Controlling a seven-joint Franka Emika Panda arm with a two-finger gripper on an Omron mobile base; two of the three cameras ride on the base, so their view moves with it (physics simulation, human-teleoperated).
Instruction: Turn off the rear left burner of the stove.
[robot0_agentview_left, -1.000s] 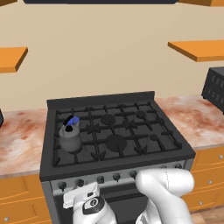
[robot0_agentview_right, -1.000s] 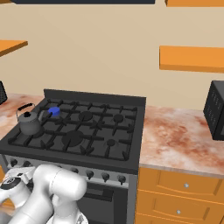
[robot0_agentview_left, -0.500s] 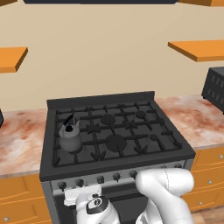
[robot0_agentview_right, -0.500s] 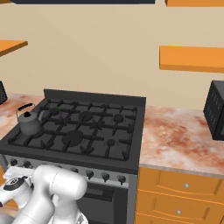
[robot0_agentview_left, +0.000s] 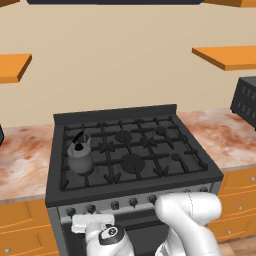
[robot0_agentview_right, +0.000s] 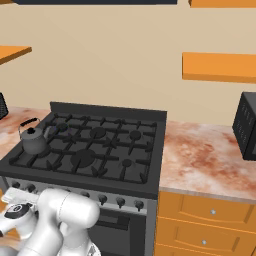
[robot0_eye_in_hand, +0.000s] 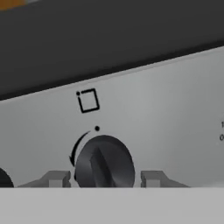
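Stove (robot0_agentview_left: 210, 172) knob (robot0_eye_in_hand: 104, 162) sits between the claw (robot0_eye_in_hand: 104, 178)'s parted fingertips (robot0_eye_in_hand: 54, 178), not visibly gripped.

Grey kettle (robot0_agentview_left: 80, 157), marbled counter (robot0_agentview_right: 210, 157), orange shelves (robot0_agentview_right: 220, 66), dark microwave (robot0_agentview_right: 247, 127)

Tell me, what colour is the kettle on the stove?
Grey, with a black handle; the kettle shows best in the left base view.

Even, diffuse rendered light, bright throughout; no clear source. Shadows faint, soft under stove (robot0_agentview_left: 131, 150) grates. No glare on silver front strip (robot0_eye_in_hand: 166, 113). Base views sharp, no edge distortion. Hand view soft, slightly blurred, perhaps from close range.
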